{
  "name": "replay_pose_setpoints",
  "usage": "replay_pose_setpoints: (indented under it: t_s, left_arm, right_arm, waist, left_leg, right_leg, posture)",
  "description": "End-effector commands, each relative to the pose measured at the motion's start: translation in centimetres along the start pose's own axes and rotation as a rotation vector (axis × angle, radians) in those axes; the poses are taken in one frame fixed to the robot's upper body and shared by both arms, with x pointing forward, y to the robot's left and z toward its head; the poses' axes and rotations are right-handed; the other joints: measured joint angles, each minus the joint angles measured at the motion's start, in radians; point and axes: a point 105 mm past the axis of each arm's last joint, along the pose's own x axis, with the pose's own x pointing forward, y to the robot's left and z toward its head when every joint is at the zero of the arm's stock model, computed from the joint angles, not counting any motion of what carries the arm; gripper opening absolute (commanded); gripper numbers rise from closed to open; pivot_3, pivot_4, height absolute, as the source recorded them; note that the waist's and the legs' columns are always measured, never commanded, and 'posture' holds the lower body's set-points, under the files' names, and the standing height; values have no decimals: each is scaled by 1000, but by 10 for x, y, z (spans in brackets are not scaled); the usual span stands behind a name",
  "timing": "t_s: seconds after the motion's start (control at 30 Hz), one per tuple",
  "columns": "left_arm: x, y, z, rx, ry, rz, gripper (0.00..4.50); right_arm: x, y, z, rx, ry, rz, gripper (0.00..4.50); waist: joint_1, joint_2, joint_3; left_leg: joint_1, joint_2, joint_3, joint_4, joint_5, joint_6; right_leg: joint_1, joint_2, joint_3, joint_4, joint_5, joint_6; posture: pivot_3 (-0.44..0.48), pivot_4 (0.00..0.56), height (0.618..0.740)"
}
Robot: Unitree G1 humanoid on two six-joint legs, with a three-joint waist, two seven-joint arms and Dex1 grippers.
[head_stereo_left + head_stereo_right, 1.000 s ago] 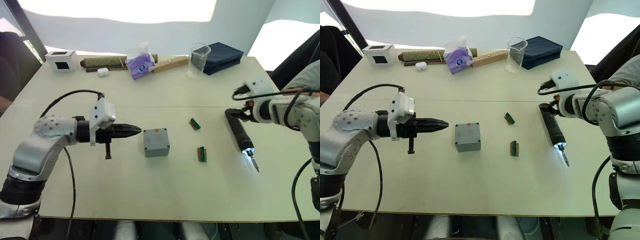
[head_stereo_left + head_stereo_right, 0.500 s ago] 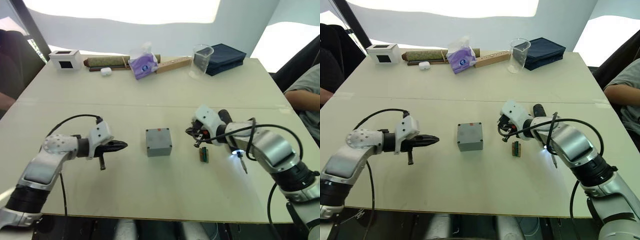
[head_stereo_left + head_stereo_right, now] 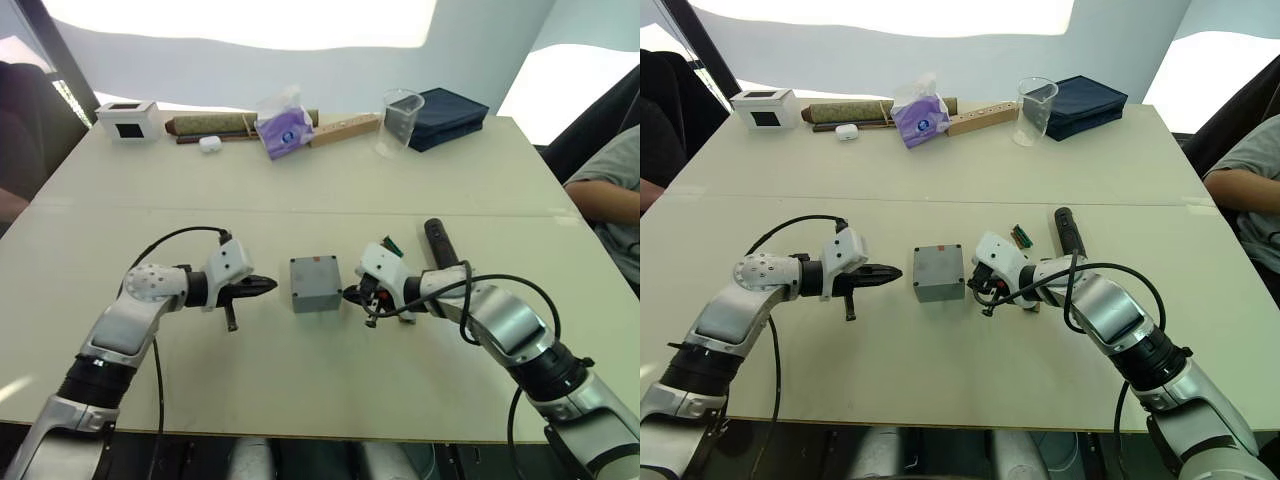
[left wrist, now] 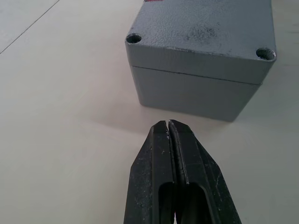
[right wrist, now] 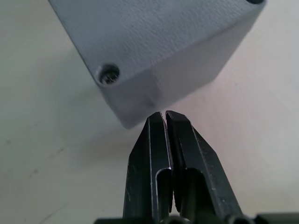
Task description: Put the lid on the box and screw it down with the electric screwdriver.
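The grey box (image 3: 939,289) stands mid-table with the lid (image 3: 314,273) seated on it; a seam between lid (image 4: 201,32) and box (image 4: 187,95) shows in the left wrist view. My left gripper (image 3: 270,286) is shut and empty, its tips a short gap from the box's left side. My right gripper (image 3: 348,294) is also shut and empty, its tips just short of the box's right corner (image 5: 140,100), where a screw (image 5: 110,74) sits in the lid's hole. The black electric screwdriver (image 3: 440,248) lies on the table behind my right forearm, held by nothing.
Small green parts (image 3: 390,243) lie behind my right gripper. Along the far edge stand a white box with a black window (image 3: 127,118), a rolled mat (image 3: 210,122), a purple tissue pack (image 3: 283,125), a wooden block (image 3: 345,128), a clear cup (image 3: 399,118) and a dark blue case (image 3: 447,108). A person (image 3: 605,190) sits at the right.
My right gripper has left the screwdriver and swung left to the box's right corner. My left gripper has come closer to the box's left side. The box has stayed put.
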Motion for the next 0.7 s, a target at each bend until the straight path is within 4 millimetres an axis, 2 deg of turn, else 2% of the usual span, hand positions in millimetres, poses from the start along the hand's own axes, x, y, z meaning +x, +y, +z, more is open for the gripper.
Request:
replay_pose_setpoints:
  t_s: [0.03, 0.23, 0.43, 0.6, 0.7]
  left_arm:
    - [8, 9, 12, 30, -40, 23, 0]
    - [22, 15, 14, 30, -53, 16, 0]
    - [26, 24, 13, 42, -47, 32, 0]
    - [9, 25, 3, 48, 1, 8, 0]
    - [-7, -1, -3, 52, 28, -139, 0]
  right_arm:
    - [-3, 8, 17, -24, -49, 35, 74]
    - [-4, 18, 21, -20, -54, 74, 74]
    - [-10, 18, 23, -33, -49, 66, 74]
    - [-25, -10, 22, -56, -41, -52, 74]
    - [-29, -28, 26, -41, -66, -111, 74]
  waist:
    - [0, 0, 0]
    - [-2, 0, 0]
    - [-1, 0, 0]
    - [-3, 0, 0]
    - [-8, 0, 0]
  left_leg:
    - [0, 0, 0, 0, 0, 0]
    - [0, 0, -1, 0, 0, 0]
    - [0, 0, -1, 1, 0, 0]
    - [0, 0, -1, 1, 0, 0]
    - [0, 0, -1, 1, 0, 0]
  right_leg:
    - [0, 0, 0, 0, 0, 0]
    - [0, 0, 0, 1, 0, 0]
    - [0, 0, -1, 1, 0, 0]
    - [0, 0, -1, 1, 0, 0]
    - [0, 0, 0, 1, 0, 0]
  posture:
    - [0, 150, 740]
    - [0, 150, 740]
    - [0, 150, 740]
    - [0, 150, 740]
    - [0, 150, 740]
